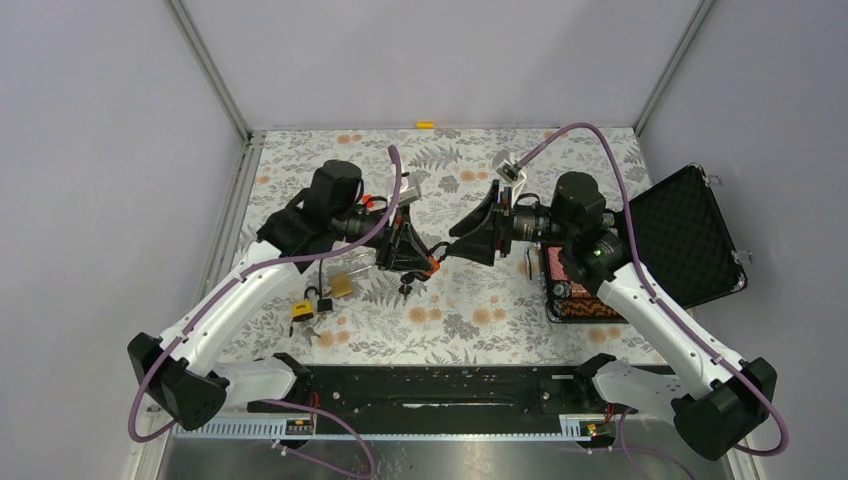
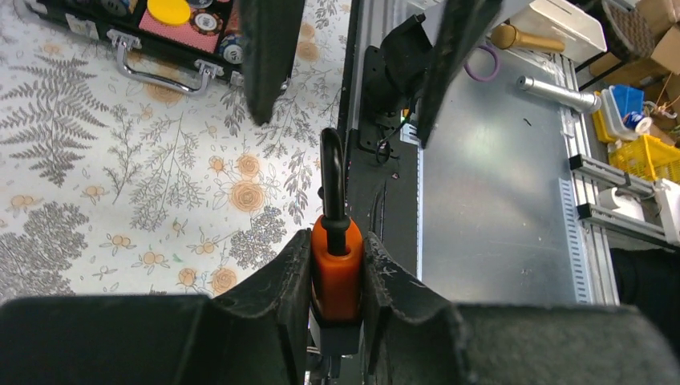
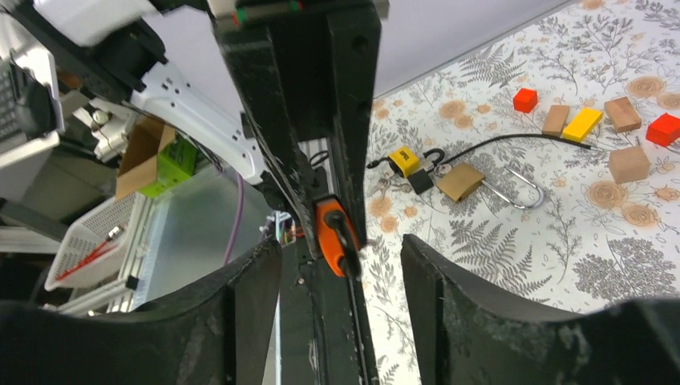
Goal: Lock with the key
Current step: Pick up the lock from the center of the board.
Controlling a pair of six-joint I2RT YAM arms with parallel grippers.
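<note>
My left gripper (image 1: pixel 424 262) is shut on an orange padlock (image 2: pixel 337 269) and holds it above the floral table, with its black shackle (image 2: pixel 333 172) pointing toward my right gripper. The padlock also shows in the right wrist view (image 3: pixel 330 239), clamped between the left gripper's black fingers (image 3: pixel 353 120). My right gripper (image 3: pixel 341 249) is open and empty. It faces the padlock closely, its jaws on either side of the shackle end without touching. A small dark thing (image 1: pixel 407 288), possibly the key, hangs under the padlock. I cannot make it out clearly.
A yellow padlock (image 1: pixel 302 310) and a brass padlock (image 1: pixel 342 286) lie on the table's left side, with coloured blocks (image 3: pixel 581 124) beyond them. An open black case (image 1: pixel 690 235) with chips inside (image 1: pixel 575 295) stands at the right. A black rail (image 1: pixel 450 385) runs along the near edge.
</note>
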